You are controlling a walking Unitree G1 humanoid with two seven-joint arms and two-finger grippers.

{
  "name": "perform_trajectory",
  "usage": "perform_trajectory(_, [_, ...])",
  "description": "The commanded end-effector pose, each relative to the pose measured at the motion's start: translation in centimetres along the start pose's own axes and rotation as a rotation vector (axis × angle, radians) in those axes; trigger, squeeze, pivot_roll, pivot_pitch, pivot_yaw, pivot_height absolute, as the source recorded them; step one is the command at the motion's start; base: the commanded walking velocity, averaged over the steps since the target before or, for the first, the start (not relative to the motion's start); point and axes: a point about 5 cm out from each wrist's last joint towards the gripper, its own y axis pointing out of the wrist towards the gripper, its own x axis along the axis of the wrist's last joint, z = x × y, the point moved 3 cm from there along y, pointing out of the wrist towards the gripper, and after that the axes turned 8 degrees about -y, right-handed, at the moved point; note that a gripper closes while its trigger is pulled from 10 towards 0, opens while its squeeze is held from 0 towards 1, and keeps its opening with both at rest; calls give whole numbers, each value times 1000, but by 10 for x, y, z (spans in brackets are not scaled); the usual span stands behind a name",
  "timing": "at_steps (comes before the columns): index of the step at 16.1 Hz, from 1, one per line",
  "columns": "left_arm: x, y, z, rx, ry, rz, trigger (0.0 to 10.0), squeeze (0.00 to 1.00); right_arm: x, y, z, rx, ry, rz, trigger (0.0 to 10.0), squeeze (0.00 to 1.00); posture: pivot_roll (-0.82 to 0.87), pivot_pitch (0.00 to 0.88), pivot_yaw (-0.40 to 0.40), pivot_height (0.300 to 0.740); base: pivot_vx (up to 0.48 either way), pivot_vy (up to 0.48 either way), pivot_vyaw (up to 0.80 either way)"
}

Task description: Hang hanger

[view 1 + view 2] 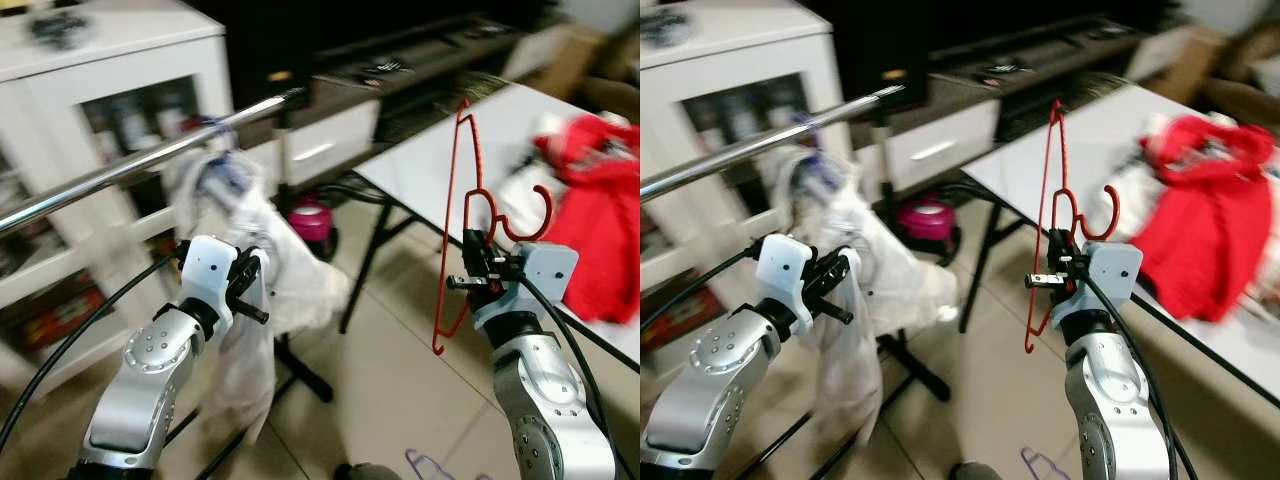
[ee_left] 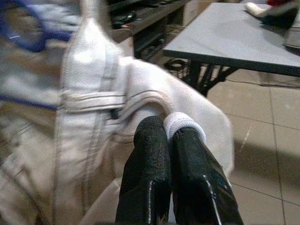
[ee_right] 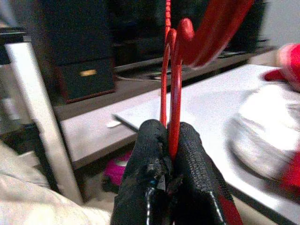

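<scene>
A red plastic hanger [image 1: 455, 215] stands upright in front of the white table, hook [image 1: 520, 215] curling towards the table. My right gripper [image 1: 478, 268] is shut on the hanger near its neck; the right wrist view shows the red hanger [image 3: 172, 93] pinched between the black fingers [image 3: 145, 183]. A silver clothes rail [image 1: 130, 168] runs across the left, sloping up to the right. A white garment [image 1: 250, 290] hangs from it. My left gripper [image 1: 252, 290] is shut on a fold of that white garment [image 2: 140, 103], seen between its fingertips [image 2: 154, 154].
A white table [image 1: 470, 150] at right carries red clothing [image 1: 600, 210] and white cloth. A white glass-door cabinet [image 1: 110, 130] stands at back left, a dark low unit behind. A pink object [image 1: 312, 220] sits on the tiled floor. A purple hanger [image 1: 430, 466] lies near my feet.
</scene>
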Motion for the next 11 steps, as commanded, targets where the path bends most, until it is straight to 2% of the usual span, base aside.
perform_trajectory(1, [9,2,-2,-4,22,-38,10000,0,5,-1,-1,-4,-33,-14,10000,0,-85,0,-6,740,0,0,-800])
perform_trajectory(4, [6,-1,-4,-11,20,-32,10000,0,4,1,1,-5,-31,-7,10000,0,-77,0,-12,740,0,0,-800])
perform_trajectory(6, [6,-2,1,10,27,-35,10000,0,-2,1,5,5,-39,31,10000,0,-77,0,-16,740,0,0,-800])
perform_trajectory(11, [9,-1,5,26,13,-52,10000,0,-5,5,2,-14,-62,55,10000,0,-80,0,-15,740,0,0,-800])
